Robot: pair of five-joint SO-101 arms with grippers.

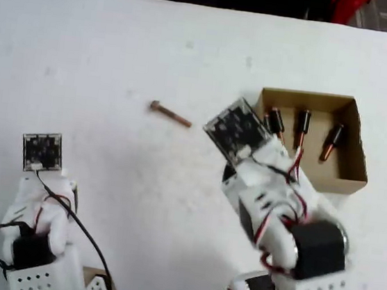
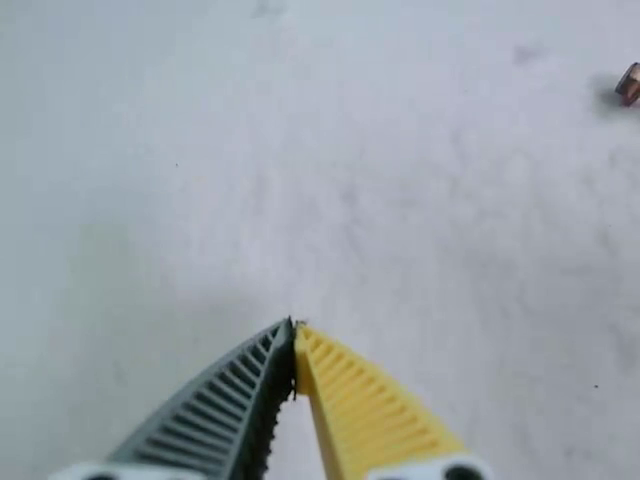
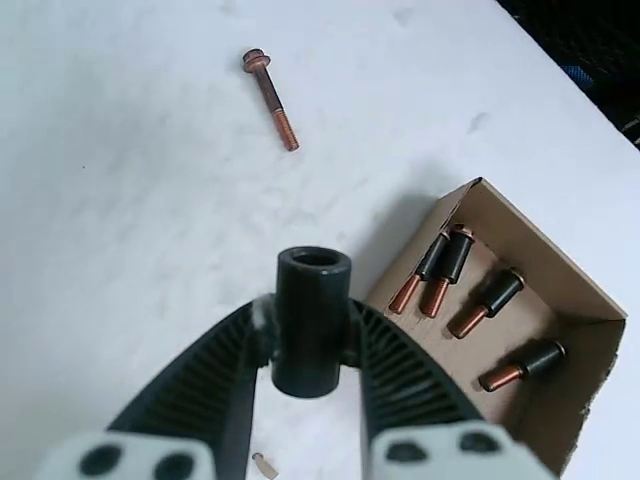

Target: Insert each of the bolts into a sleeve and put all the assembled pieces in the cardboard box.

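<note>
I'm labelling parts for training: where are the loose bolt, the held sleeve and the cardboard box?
loose bolt (image 3: 268, 95), right wrist view, middle of its shank.
sleeve (image 3: 312, 330), right wrist view, black side below its opening.
cardboard box (image 1: 359, 146), high view, right-hand wall.

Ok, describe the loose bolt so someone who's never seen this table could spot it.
Start at the cardboard box on the white table. Left of it in the high view lies one copper-coloured bolt, alone. Unlike the pieces in the box, it has no black sleeve.

Loose bolt (image 3: 270, 98) flat — sleeve (image 3: 312, 325) seemingly upright
</note>
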